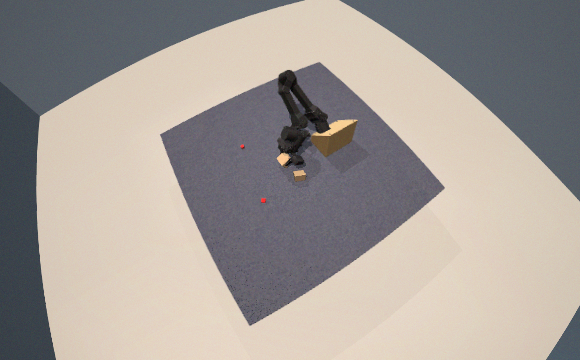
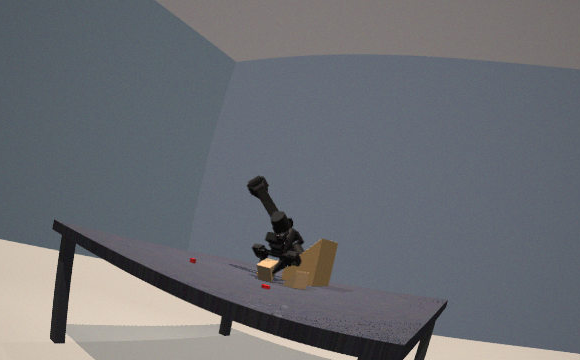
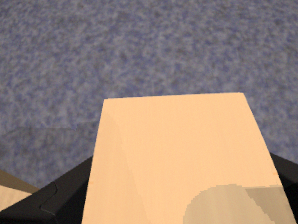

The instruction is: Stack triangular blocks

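My hand [image 1: 291,156] [image 2: 276,257] is closed on one block [image 1: 283,159] [image 2: 265,270] [image 3: 185,150]. From it, the other block [image 1: 299,176] [image 2: 296,280] lies just to the right in the exterior view, on the counter [image 1: 290,240] [image 2: 220,285] beside the large wedge [image 1: 337,139] [image 2: 324,262]. The coming move should carry rightward.

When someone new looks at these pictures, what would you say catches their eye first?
Probably the black arm, bent high above the dark tabletop, with its claw shut on a pale triangular block. Next comes the big tan wedge-shaped piece beside the arm, then two tiny red pieces lying apart on the tabletop.
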Controlling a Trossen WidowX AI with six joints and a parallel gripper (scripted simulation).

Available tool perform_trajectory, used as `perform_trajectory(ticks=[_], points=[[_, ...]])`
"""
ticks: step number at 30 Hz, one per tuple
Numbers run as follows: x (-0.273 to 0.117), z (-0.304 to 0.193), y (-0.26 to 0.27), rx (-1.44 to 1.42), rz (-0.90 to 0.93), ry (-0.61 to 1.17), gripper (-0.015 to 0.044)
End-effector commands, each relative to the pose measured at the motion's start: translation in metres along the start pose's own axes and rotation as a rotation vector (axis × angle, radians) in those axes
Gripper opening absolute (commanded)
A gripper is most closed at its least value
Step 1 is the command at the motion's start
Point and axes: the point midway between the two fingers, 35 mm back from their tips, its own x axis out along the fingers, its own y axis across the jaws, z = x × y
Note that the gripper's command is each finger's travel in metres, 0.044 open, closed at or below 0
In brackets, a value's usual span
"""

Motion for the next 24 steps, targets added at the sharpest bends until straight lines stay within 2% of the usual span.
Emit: perform_trajectory(ticks=[1,12,13,24], points=[[-0.010,-0.023,-0.001,-0.020,0.005,-0.157,0.0000],[-0.015,-0.021,-0.005,0.029,-0.014,-0.214,0.0000],[-0.003,-0.007,0.003,0.038,-0.014,-0.148,0.0026],[-0.003,-0.007,0.003,0.038,-0.014,-0.148,0.0315]])
